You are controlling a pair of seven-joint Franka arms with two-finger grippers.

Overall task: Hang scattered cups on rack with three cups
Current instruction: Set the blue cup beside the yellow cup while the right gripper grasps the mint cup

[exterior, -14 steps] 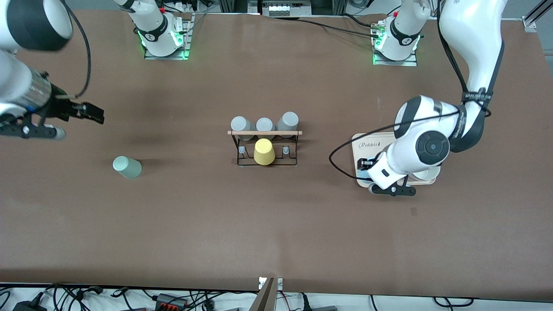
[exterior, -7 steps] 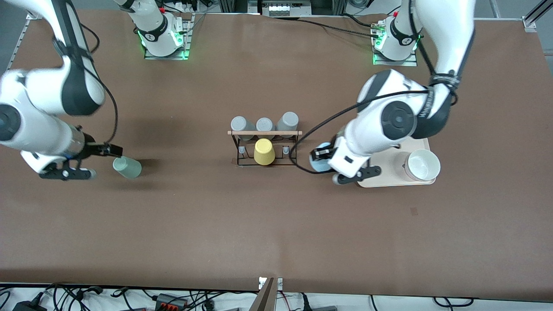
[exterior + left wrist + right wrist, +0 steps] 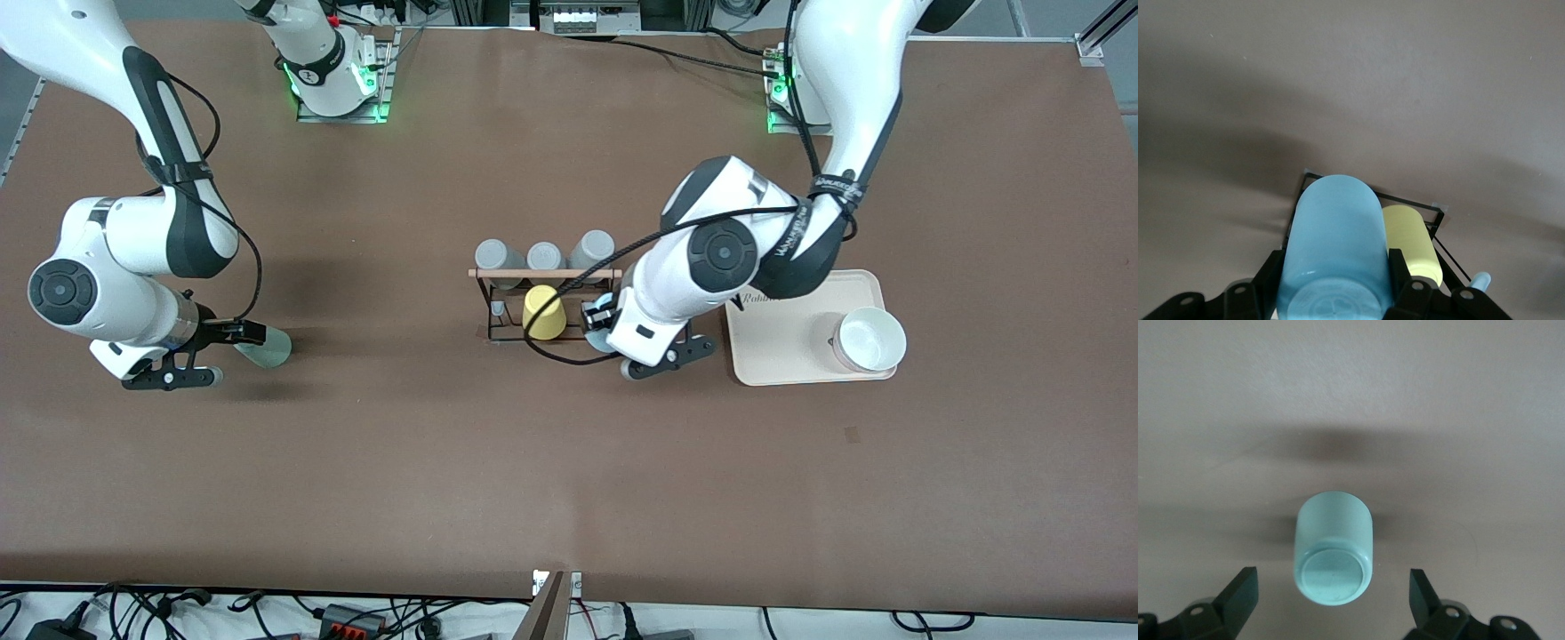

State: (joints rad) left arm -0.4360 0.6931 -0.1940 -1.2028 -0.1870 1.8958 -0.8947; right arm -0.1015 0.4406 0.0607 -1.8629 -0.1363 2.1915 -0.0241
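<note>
**Blue cup at rack, green cup about to be gripped**

Left gripper clamps the smooth light-blue tapered tumbler over the black wire rack, beside the matte yellow cup, likely lining up a free peg; right gripper spread wide, holding nothing, nearing the pale mint-green tumbler lying sideways on the brown table toward the right arm's end.

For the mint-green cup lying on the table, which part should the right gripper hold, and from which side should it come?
The mint-green cup lies on its side, flat base toward the right gripper. Best to clamp the tapered wall near the base, coming in along the cup's axis. The open fingers are still above the table, not yet down either side of it.
</note>
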